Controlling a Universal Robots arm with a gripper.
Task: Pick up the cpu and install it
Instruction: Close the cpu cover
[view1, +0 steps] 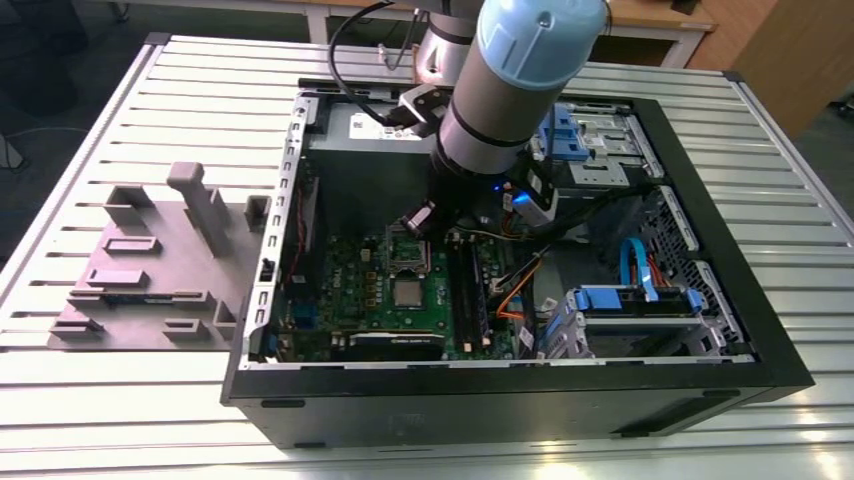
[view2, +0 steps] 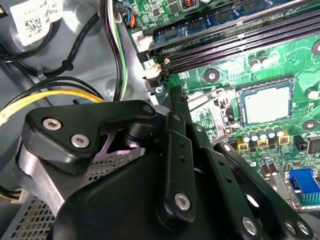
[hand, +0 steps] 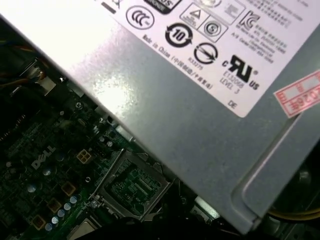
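The cpu (view2: 266, 104) is a small silvery square lying flat in its socket on the green motherboard (view2: 295, 55), and it also shows at the board's middle in the exterior view as the cpu (view1: 404, 291). The shiny socket frame (hand: 132, 185) stands swung open beside it. My gripper (view2: 175, 95) hangs a little above the board, apart from the cpu, its black fingers drawn together to one narrow tip with nothing held. That tip points at the open frame's edge (view2: 207, 100). The arm (view1: 494, 110) reaches down into the case.
The open black computer case (view1: 721, 250) lies on a slatted table. A grey power supply (hand: 200, 100) sits close beside the socket. Black memory slots (view2: 240, 35), yellow and black cables (view2: 50, 97), blue drive brackets (view1: 627, 295) and a grey fixture (view1: 147, 265) at the exterior view's left surround the workspace.
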